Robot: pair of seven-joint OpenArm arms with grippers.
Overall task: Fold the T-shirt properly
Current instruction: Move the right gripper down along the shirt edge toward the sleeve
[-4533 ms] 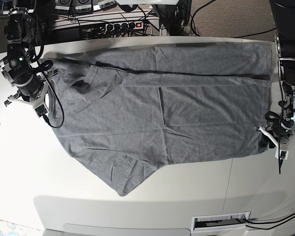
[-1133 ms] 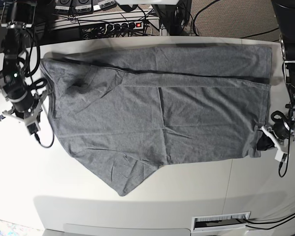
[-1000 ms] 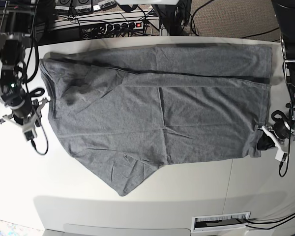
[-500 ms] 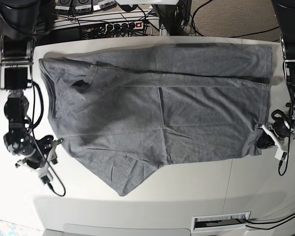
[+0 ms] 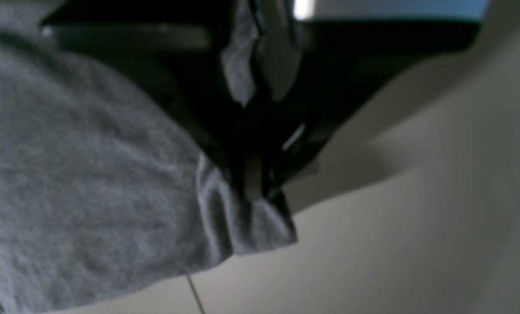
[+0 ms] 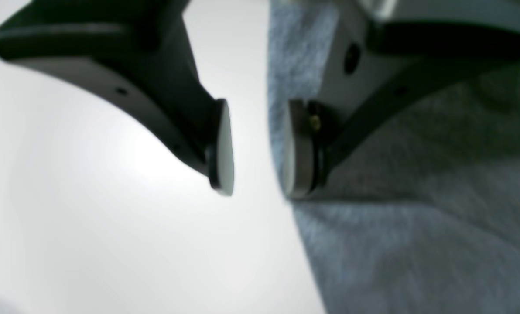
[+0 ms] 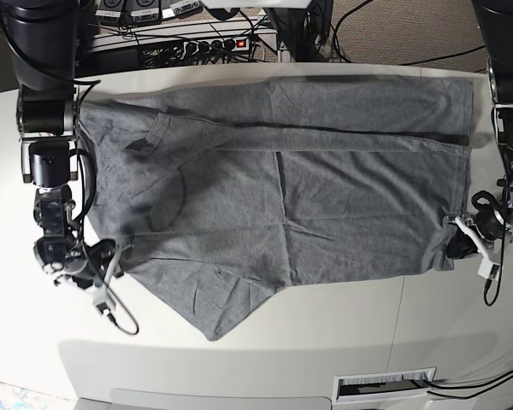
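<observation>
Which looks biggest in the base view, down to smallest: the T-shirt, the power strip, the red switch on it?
1. T-shirt, covering most of the table.
2. Power strip, behind the table.
3. Red switch, a tiny dot.

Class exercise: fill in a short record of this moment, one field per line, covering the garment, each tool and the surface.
Garment: grey T-shirt, spread flat, top strip folded over
Left tool: shut on the T-shirt's hem corner
Right tool: open, at the shirt's edge, one pad over cloth, nothing held
Surface: white table
</observation>
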